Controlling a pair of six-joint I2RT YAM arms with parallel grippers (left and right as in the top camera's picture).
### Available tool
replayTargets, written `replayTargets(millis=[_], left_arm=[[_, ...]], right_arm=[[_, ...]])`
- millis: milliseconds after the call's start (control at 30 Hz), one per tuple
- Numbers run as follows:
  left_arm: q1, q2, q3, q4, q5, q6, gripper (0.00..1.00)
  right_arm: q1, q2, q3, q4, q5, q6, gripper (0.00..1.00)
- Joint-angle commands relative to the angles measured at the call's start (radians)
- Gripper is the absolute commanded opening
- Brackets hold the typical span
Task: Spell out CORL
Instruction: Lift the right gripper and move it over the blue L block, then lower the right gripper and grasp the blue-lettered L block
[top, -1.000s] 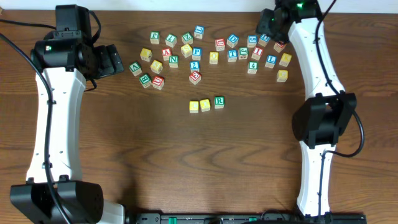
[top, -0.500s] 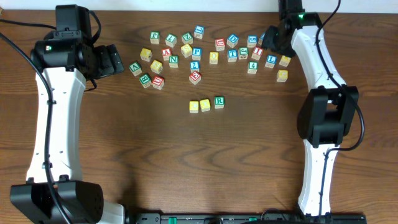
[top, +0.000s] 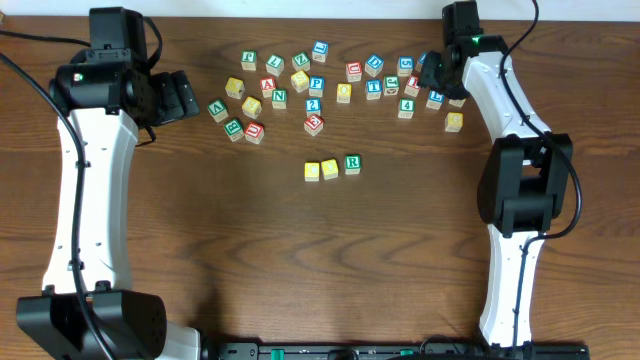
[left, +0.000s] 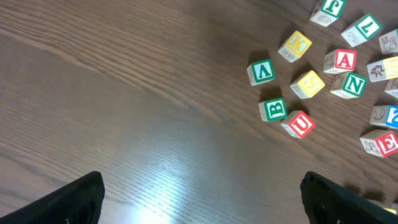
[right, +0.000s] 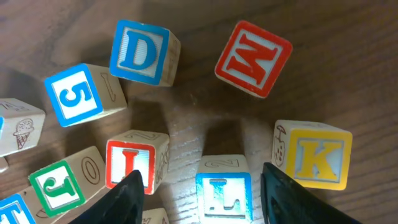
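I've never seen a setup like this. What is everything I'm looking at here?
table: one, dark brown wood, under everything
yellow-topped cubes: two, pale yellow, side by side mid-table
R cube: one, green letter, just right of them
L cube: one, blue letter, far right
loose cubes: nearly thirty, red, blue, green and yellow, scattered along the far side
left arm: one, white and black, left side
right arm: one, white and black, right side
left gripper: one, black, open over bare table
right gripper: one, black, open, straddling the L cube
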Motion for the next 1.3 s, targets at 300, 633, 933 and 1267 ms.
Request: replayTargets(millis=[300,633,933,1267], left_arm=[[0.002,0.009,-0.004,-0.002,-0.012,0.016,0.99],[0.002,0.009,-0.004,-0.002,-0.012,0.016,0.99],[0.002,0.009,-0.004,-0.002,-0.012,0.016,0.99],[0.002,0.009,-0.004,-0.002,-0.012,0.016,0.99]], right_arm=[[-0.010,0.042,-0.008,0.007,0.035,-0.071,0.50],[-0.014,0.043,-0.043,0.012,0.035,-0.072,0.48],[-0.017,0.043,-0.073,0.029,0.037,-0.086,0.36],[-0.016,0.039,-0.036,0.013,0.034,-0.102,0.24]])
